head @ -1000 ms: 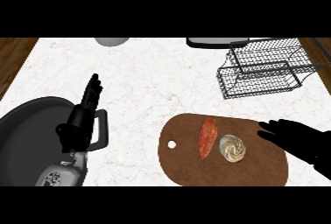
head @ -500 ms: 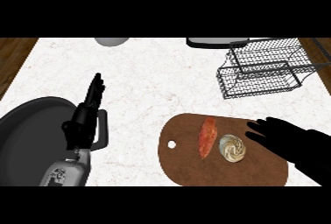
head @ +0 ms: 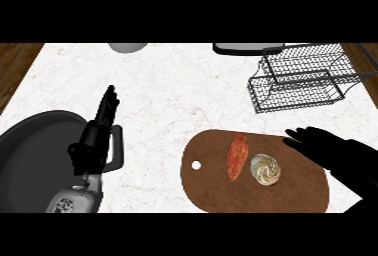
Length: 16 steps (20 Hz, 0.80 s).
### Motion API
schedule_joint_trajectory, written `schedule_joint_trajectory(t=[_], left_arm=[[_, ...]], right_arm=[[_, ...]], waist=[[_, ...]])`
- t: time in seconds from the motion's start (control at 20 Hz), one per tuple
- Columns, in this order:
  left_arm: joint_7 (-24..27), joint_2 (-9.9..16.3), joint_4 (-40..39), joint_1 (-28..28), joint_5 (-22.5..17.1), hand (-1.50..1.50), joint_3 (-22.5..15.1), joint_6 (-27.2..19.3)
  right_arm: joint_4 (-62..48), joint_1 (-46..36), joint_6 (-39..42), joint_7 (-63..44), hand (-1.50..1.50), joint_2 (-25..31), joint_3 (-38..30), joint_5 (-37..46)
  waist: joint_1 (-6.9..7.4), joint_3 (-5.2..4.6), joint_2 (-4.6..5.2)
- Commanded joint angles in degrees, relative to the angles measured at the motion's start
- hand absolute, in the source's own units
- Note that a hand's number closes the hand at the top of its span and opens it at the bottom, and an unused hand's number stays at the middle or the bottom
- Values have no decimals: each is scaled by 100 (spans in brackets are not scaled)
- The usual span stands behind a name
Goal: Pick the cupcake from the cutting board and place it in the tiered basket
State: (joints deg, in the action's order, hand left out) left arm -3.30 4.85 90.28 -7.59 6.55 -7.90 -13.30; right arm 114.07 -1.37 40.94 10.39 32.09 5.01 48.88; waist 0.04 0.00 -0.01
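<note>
A robot stands at a white marbled counter [head: 184, 90], seen from above. The job is at its reaching step: the cupcake [head: 265, 169], a pale swirl-topped round, sits on the brown cutting board [head: 221, 192] near the counter's front right, and nothing holds it yet. Just beside it on the board lies a long orange-red piece of food [head: 237, 155] that I cannot name for sure.

The right hand [head: 321, 143] hovers over the board's right edge, near the cupcake but apart from it, its fingers spread and released, pointing up and to the left. The left hand [head: 105, 114] rests at the left of the view, fingers straight and pointing away, above a dark round pan [head: 33, 145] that runs off the lower left edge.

In my judgement, the next move calls for the right hand to shift left and down onto the cupcake, close around it without knocking the orange-red piece, then lift and carry it up to the black wire tiered basket [head: 303, 80] at the far right of the counter.

Much is cut off: the right forearm leaves the view at the lower right, the board's near edge is out of sight, and a grey rounded object [head: 128, 47] and a dark-rimmed dish [head: 247, 48] at the far edge show only in part. The basket's tiers are hard to tell apart.
</note>
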Motion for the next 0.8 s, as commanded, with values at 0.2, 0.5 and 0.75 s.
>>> schedule_joint_trajectory(t=[0.2,0.5,0.75], left_arm=[[329,-20,-101,262,19,0,121,234],[-184,-216,6,-126,168,0,153,118],[86,23,-81,-85,-118,0,518,501]], right_arm=[[-692,-98,-62,428,-150,-262,83,358],[-1077,25,-486,956,-150,-433,94,619],[-993,-363,14,662,-150,-701,102,629]], waist=[[1,-1,1],[-7,0,0],[0,-1,0]])
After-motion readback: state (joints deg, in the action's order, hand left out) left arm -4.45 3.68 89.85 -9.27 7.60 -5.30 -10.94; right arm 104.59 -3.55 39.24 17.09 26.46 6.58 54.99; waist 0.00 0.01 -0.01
